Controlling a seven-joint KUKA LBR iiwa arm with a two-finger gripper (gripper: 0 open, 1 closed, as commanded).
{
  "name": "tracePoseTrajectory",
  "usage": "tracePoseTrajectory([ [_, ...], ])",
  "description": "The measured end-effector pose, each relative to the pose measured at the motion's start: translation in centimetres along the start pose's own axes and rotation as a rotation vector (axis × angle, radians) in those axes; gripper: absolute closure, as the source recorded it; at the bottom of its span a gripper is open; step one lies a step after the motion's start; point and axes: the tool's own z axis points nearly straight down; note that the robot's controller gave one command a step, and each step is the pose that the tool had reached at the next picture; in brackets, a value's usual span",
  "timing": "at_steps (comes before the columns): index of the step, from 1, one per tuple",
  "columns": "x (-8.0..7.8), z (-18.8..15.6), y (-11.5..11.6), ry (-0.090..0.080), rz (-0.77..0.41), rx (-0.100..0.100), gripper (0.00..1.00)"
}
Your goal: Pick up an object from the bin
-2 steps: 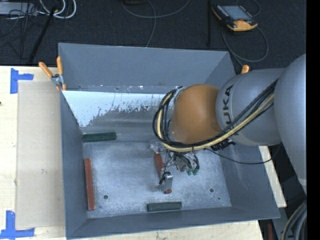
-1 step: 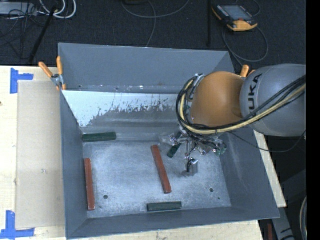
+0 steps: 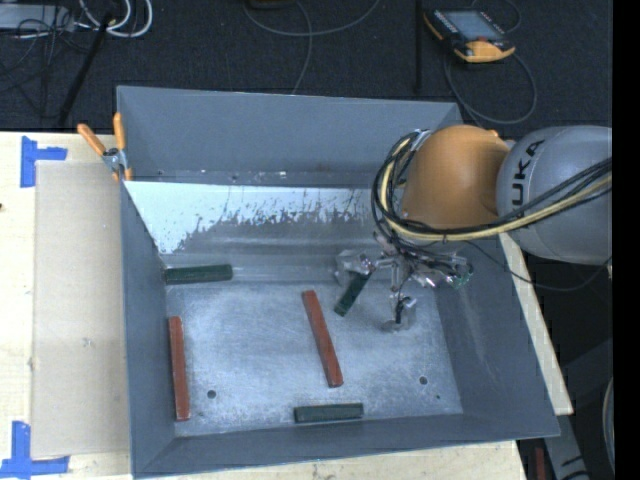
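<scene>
At the bin's arm-side end, the claw is hanging low over the floor, with a small dark green bar tilting just beside it, away from the arm. I cannot tell if the claw is open or gripping. The grasp seems to be settling, and a straight lift comes next. Beyond the bar a red-brown stick is lying near; the side wall is crowding close.

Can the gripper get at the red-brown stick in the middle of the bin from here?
Probably yes: the red-brown stick lies flat with nothing on or against it, close to the gripper. Only the small dark green block, tilted by the gripper, sits near.
</scene>
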Motion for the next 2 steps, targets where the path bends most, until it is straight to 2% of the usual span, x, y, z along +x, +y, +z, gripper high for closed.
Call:
tracePoseTrajectory([
  [1, -0.1, 0.0, 0.3, 0.001, 0.002, -0.005, 1.0],
  [2, 2.0, -14.9, 2.7, -0.005, 0.012, 0.002, 1.0],
])
